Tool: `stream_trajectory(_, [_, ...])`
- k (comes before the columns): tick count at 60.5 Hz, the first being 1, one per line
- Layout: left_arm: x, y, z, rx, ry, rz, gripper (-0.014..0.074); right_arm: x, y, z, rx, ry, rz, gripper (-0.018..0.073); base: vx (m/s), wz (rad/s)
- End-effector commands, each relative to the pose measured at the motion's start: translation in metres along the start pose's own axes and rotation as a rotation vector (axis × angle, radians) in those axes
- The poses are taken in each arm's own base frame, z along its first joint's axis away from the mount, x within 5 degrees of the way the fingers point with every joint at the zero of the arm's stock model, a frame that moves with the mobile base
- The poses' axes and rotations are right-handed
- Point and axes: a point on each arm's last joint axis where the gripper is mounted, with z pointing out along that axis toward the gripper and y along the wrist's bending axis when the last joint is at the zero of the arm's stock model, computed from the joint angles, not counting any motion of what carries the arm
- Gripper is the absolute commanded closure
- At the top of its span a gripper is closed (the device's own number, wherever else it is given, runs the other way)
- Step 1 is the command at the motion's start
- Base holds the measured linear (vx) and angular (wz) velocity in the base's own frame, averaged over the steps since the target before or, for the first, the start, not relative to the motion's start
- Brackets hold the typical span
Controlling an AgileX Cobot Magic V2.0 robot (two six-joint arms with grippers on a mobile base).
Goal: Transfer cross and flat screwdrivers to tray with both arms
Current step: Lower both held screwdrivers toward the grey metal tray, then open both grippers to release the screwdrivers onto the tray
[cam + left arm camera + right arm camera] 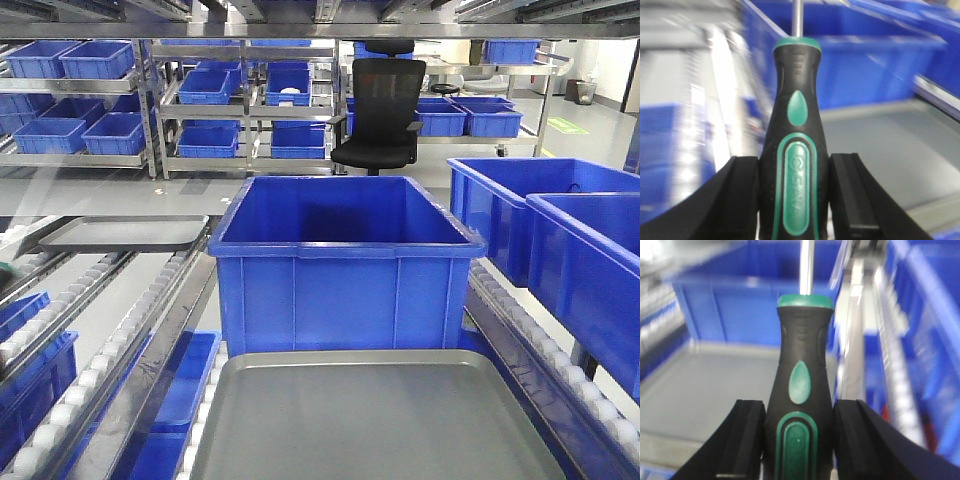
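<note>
Front view: grey metal tray [380, 420] lying flat at the near edge, bare of tools. Directly behind the tray, touching or nearly touching its far rim, a large blue bin [345, 265], open top. Right of the tray, two more blue bins [560, 235] on a roller track [560, 370]. Left of the tray, roller rails [110, 350] sloping away, with a second, smaller grey tray [125, 233] resting further back on that surface. Well beyond the tray, a black office chair [380, 110] and shelving stacked with small blue crates [205, 90]. Only a blurred bit of the left arm and its tool visible from this camera, at the left edge.

Left wrist view: left gripper [792, 200] — black fingers [742, 195] clamped against both sides of a screwdriver [795, 135] with black-and-green handle, shaft pointing up and away toward the blue bin. Tray seen below and to the right of the tool; the tool held off it, not lying on it. Background motion-blurred. Tip out of frame, so cross or flat cannot be told.

Right wrist view: right gripper [800, 440] — fingers [855, 440] likewise pressed on a second screwdriver [802, 375], same black-and-green handle, steel shaft running upward out of frame. Tray below and to the left of this tool, bin wall behind. Tip type not visible here either
</note>
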Motion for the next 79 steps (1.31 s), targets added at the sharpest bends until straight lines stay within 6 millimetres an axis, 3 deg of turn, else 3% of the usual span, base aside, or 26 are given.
stream_trajectory(1, [-0.017,-0.005,0.018,0.062,-0.102,-0.065,0.0594,-0.017,0.002,0.019,-0.052,-0.059,0.01,0.0567,0.0,0.0])
stream_trajectory(8, [-0.017,-0.009,0.056,0.123,-0.052,-0.117,0.0594,-0.02,0.003,0.053,-0.127,-0.025,0.036,0.0567,0.0,0.0])
stream_trajectory(15, [-0.017,-0.026,0.094,0.206,0.025,-0.144,0.0594,-0.018,0.003,0.089,-0.186,0.034,0.082,0.0567,0.0,0.0])
stream_trajectory(25, [-0.019,-0.058,0.145,0.282,0.106,-0.16,0.0594,-0.008,-0.005,0.141,-0.183,0.123,0.145,0.0567,0.0,0.0])
stream_trajectory(36, [-0.003,-0.081,0.187,0.303,0.226,-0.317,0.0594,0.01,-0.011,0.181,-0.172,0.232,0.186,0.0567,0.0,0.0])
stream_trajectory(47, [0.014,-0.089,0.202,0.282,0.296,-0.43,0.0594,0.021,-0.014,0.201,-0.167,0.286,0.217,0.0567,0.0,0.0])
stream_trajectory(65, [0.026,-0.087,0.214,0.244,0.36,-0.569,0.0594,0.031,-0.014,0.213,-0.183,0.349,0.23,0.0567,0.0,0.0])
stream_trajectory(79, [0.028,-0.086,0.216,0.237,0.363,-0.538,0.0587,0.038,-0.013,0.217,-0.2,0.397,0.231,0.0565,0.0,0.0])
